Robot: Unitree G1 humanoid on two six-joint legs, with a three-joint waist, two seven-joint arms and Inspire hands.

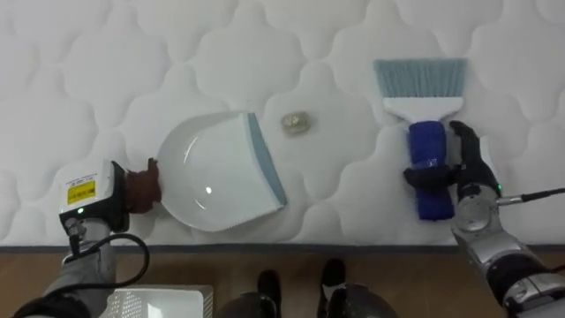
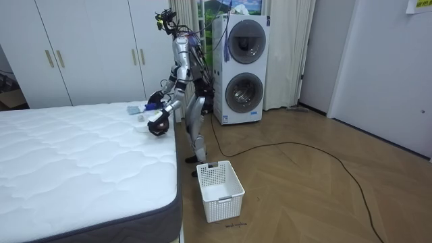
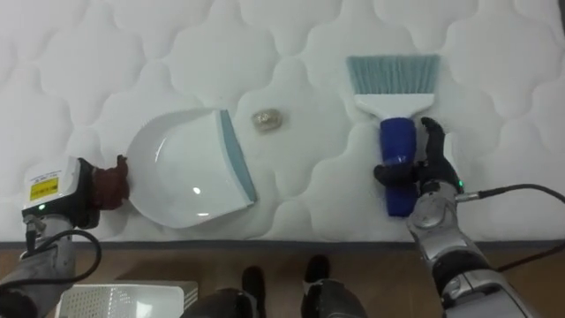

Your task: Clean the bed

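On the bed (image 1: 106,62), one small crumpled scrap (image 1: 296,123) lies unswept, at 2 o'clock from the dustpan (image 1: 216,172) and 9 o'clock from the brush (image 1: 422,108), apart from both. Only the dustpan is in hand: the left hand (image 1: 141,187) has its fingers curled round the dustpan handle, and the right hand (image 1: 468,168) has its fingers still open round the blue brush handle. Judged from this, preparation is not yet complete, and sweeping the scrap into the pan and disposing of it are not yet done.
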